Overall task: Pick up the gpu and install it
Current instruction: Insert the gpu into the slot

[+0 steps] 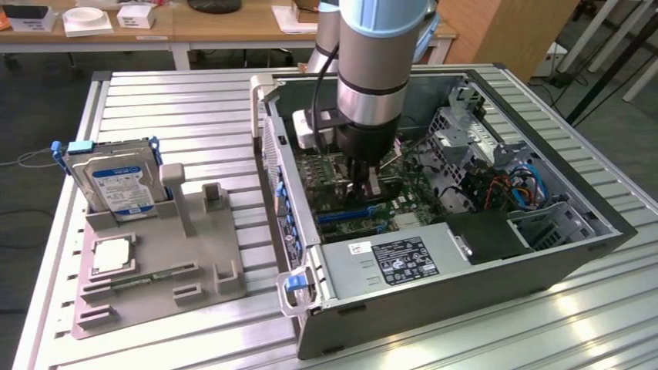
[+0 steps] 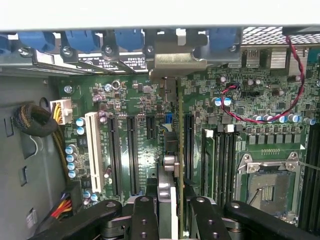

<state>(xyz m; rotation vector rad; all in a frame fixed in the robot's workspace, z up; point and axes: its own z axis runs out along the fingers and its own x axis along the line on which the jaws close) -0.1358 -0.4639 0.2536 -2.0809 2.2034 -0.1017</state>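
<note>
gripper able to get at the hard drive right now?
Probably not: the gripper is shut on the gpu down inside the case, whose wall stands between it and the hard drive.

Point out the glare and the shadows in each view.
Exterior view: bright glare streaks the ribbed silver metal table toward the exterior view's right, while the open grey computer case is dim inside, under the arm. Wrist view: a washed-out white strip lies beyond the card slots, and the black hand, closed on the thin green gpu card, sits in shadow.

floor [image 1: 31, 100]: dark grey | wooden desks [image 1: 206, 27]: far side | wooden cabinet [image 1: 514, 35]: exterior view's right
</note>
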